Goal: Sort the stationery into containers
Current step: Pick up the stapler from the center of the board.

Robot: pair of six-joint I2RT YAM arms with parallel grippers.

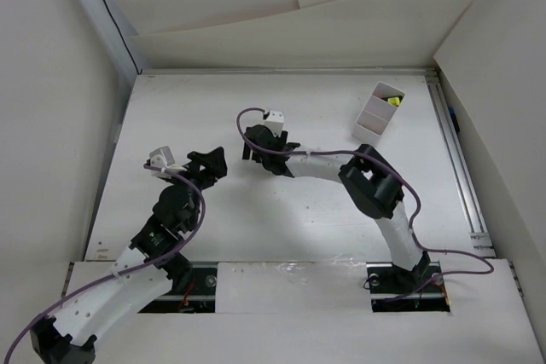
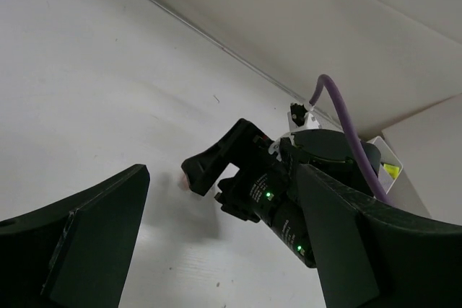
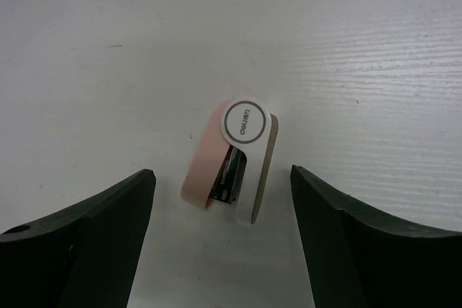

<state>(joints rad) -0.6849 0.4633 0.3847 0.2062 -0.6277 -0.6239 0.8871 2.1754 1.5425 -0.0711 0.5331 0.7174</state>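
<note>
Hovering with the right claw spread wide astride a small pink-and-white plastic stapler, untouched, lying near the middle of the tabletop. With the left claw close by, spread too and empty. Seemingly at pick-up: lower, pinch across the body, swing to the pale divided plastic tray by the far right corner. Open room that way; mind the right-edge rail.

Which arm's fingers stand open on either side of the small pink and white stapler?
The right fingers: the stapler lies on the table between them, untouched. The left fingers are open too, but off to one side.
</note>
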